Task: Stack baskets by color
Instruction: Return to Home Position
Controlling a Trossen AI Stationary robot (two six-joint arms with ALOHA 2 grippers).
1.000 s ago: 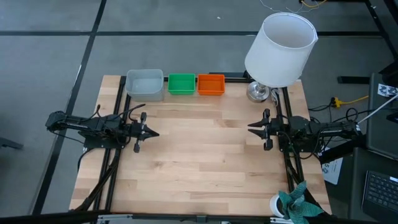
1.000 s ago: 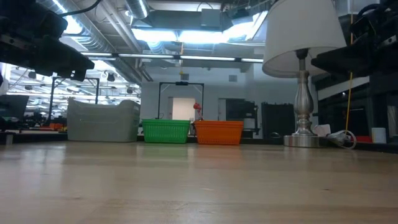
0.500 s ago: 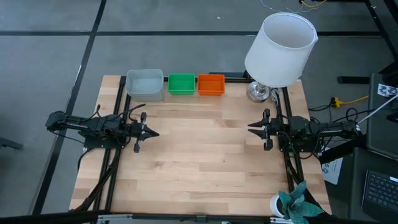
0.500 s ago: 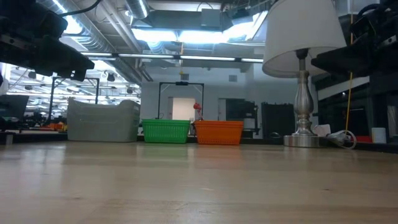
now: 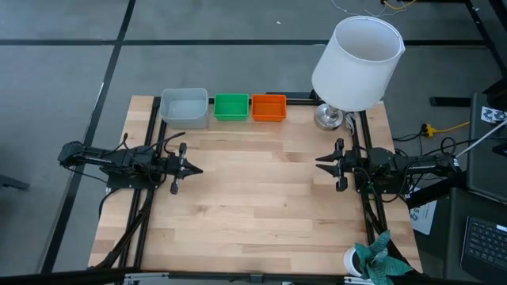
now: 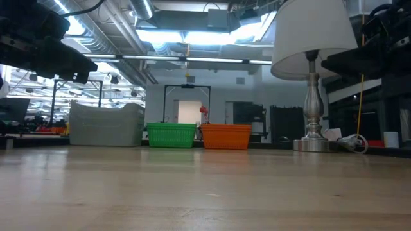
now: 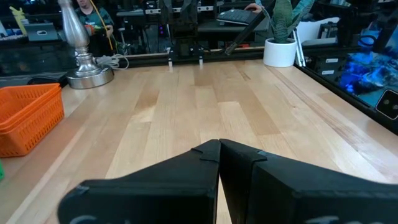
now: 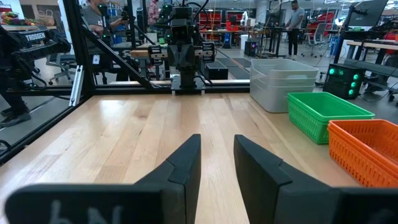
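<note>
**Operator:** Fig. 1, seen from above. Where do the baskets lie?

**Legend:** You have three stacks in one row along the far edge of the table (image 5: 253, 214). The grey-blue stack (image 5: 184, 105) comes first, the green stack (image 5: 231, 106) is just beside it, and the orange stack (image 5: 268, 107) is just beside that. The lamp (image 5: 355, 63) stands past the orange end. The row's long axis runs across the table, from the left arm's side to the right arm's side.

**Operator:** And the two hands?

**Legend:** The left gripper (image 5: 194, 169) hovers near its own side of the table, fingers pressed together on nothing. The right gripper (image 5: 319, 164) faces it across the bare middle, fingers a narrow gap apart, also empty. Both point inward, parallel to the row, so the stacks lie off to the side of each gripper and well apart, not ahead. Your left arm is nearer the grey-blue and green stacks, your right arm nearer the orange.

**Operator:** What does the coming move turn on?

**Legend:** The sorting looks complete. You likely need only draw each arm back on its own side, away from the row.
</note>
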